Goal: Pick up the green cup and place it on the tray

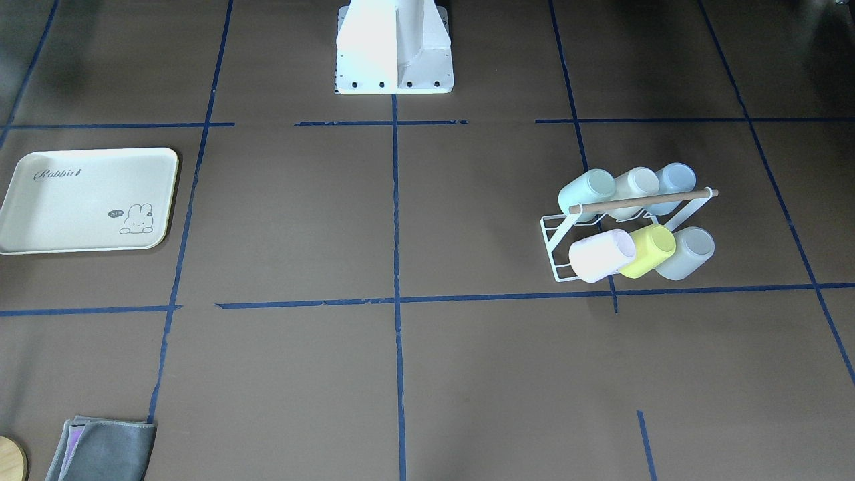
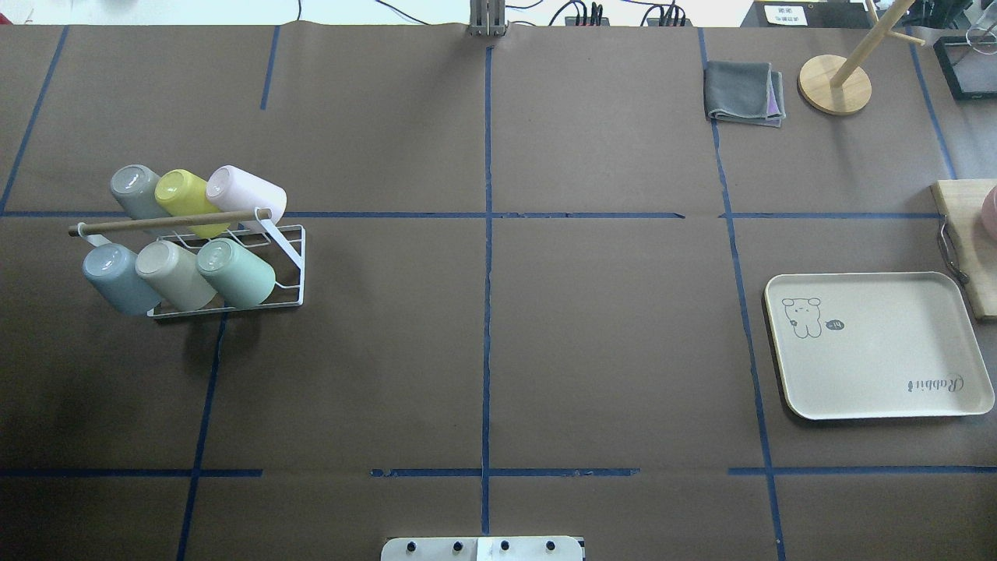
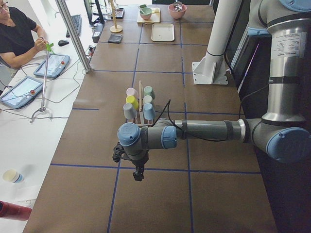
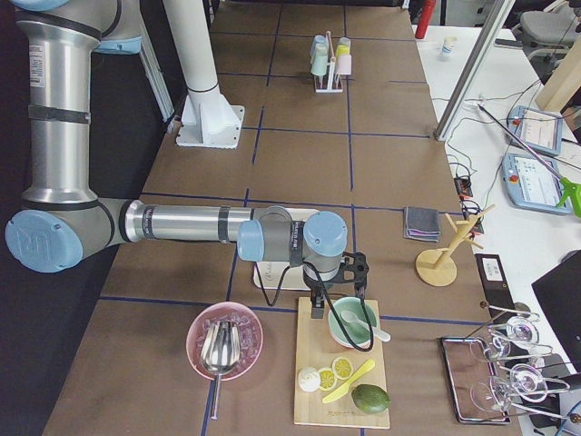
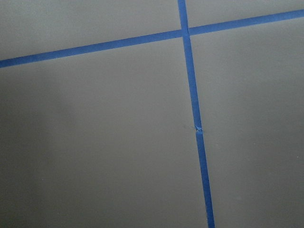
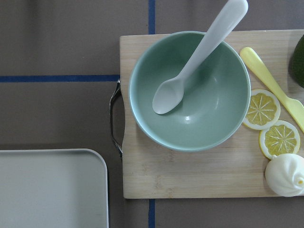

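Green cup [image 2: 236, 273], left-centre on the rack [image 2: 301, 269]: probably light, stiff, slick; grip across its wall. Left gripper [image 3: 139, 173], right gripper [image 4: 317, 309]: fingers fully open.

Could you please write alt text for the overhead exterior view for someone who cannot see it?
A small pale mint-green plastic cup lies tilted with five other cups on a white wire rack at the left of a brown table; a cream rectangular tray sits far right.
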Available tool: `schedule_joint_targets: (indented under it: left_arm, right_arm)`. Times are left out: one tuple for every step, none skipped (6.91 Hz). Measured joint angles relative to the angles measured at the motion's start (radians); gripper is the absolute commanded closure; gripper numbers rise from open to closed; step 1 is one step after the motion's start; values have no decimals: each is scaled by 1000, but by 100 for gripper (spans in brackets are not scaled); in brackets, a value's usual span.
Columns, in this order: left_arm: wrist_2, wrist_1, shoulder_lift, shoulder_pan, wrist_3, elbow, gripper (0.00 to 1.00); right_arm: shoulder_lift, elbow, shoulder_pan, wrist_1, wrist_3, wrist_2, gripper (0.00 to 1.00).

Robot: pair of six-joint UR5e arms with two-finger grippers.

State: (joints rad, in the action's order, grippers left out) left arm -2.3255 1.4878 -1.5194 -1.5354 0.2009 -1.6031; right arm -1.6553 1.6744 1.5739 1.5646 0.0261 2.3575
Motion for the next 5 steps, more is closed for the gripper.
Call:
schedule_joint_targets:
  left_arm:
    - [0,0,-1,0,0,0,0]
    - [0,2,-2,0,0,0,0]
    - [0,4,-5,0,0,0,0]
    - [1,6,-7,0,0,0,0]
    - [2,7,-10,0,0,0,0]
  right_arm:
    - [2,0,0,-2,0,1,0]
    - [4,1,0,-4,1,3,0]
    - [5,1,0,-4,1,6,0]
    - [6,0,0,-4,1,7,0]
    - [7,0,0,-5,2,8,0]
